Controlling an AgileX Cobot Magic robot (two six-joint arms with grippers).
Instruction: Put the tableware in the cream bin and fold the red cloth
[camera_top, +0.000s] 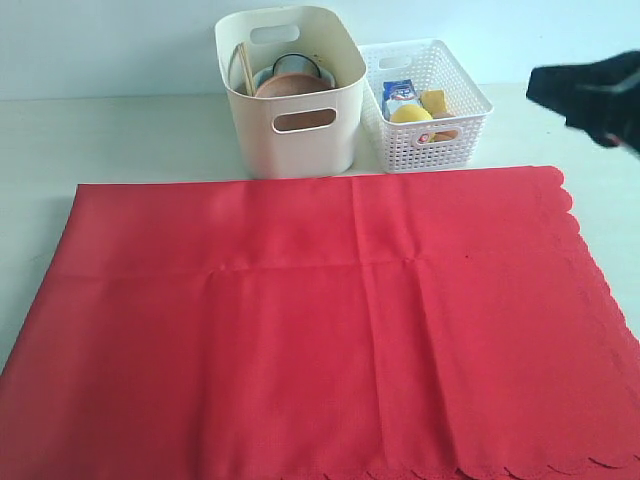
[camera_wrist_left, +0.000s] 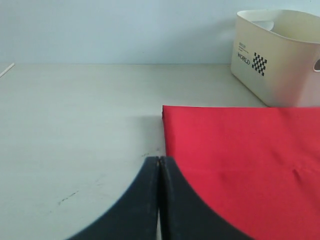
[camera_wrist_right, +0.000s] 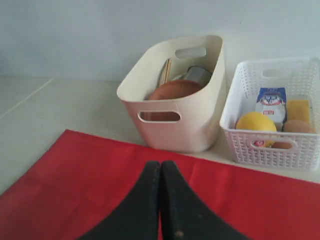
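The red cloth (camera_top: 320, 320) lies spread flat over most of the table, with faint creases and a scalloped right edge. Behind it stands the cream bin (camera_top: 290, 125). Inside the bin are a brown wooden plate (camera_wrist_right: 175, 90), chopsticks (camera_wrist_right: 166, 72) and a steel cup (camera_wrist_right: 197, 75). My left gripper (camera_wrist_left: 159, 159) is shut and empty, well above the bare table just beside the cloth's (camera_wrist_left: 240, 160) left edge, near a corner. My right gripper (camera_wrist_right: 160, 164) is shut and empty above the cloth (camera_wrist_right: 90, 180), facing the bin (camera_wrist_right: 175, 125). The right arm (camera_top: 590, 95) shows as a dark blur at the far right.
A white lattice basket (camera_top: 445, 145) stands right of the bin, holding a lemon (camera_wrist_right: 256, 121), a milk carton (camera_wrist_right: 271, 100), cheese (camera_wrist_right: 297, 109) and an egg (camera_wrist_right: 297, 126). Bare pale table (camera_wrist_left: 75, 125) extends left of the cloth. A wall rises behind the containers.
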